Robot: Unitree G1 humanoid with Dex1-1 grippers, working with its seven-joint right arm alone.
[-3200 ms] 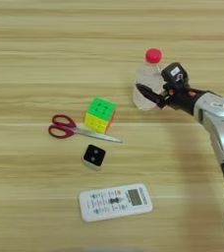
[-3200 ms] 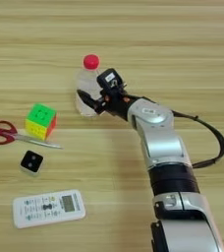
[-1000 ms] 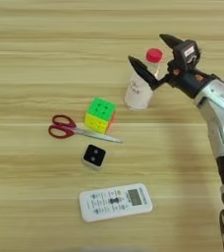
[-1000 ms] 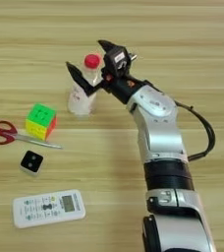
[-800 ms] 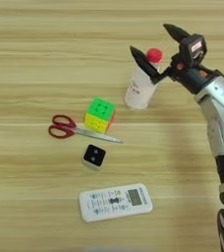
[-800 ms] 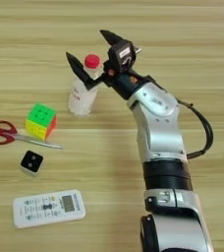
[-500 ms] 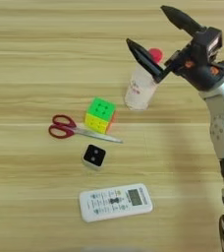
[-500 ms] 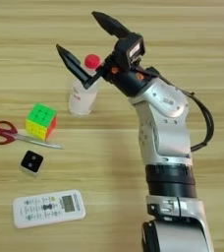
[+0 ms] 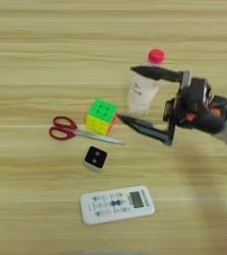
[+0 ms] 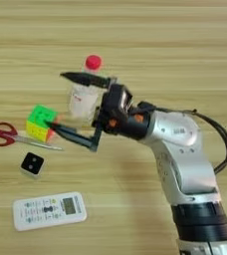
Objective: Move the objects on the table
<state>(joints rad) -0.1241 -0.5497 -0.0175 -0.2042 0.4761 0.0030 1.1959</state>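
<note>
A clear red-capped bottle [image 9: 143,92] stands upright on the wooden table [image 9: 36,50], right of the middle. My right gripper [image 9: 125,93] is open wide, its two long black fingers pointing left. One finger crosses the bottle's neck in the picture and the other runs below its base; I cannot tell if they touch it. The lower fingertip ends close to the colourful puzzle cube [image 9: 101,116]. Red-handled scissors [image 9: 65,130] lie left of the cube. A small black square device [image 9: 95,158] and a white remote [image 9: 117,204] lie nearer the front.
My silver forearm [image 10: 185,149] comes in from the bottom right and covers that part of the table. Bare wood lies to the far side and the left of the things.
The gripper, earlier closed around the bottle, opened, rose to the upper right, then swung down and left across the bottle. The bottle ended slightly further left. The other things stayed put.
</note>
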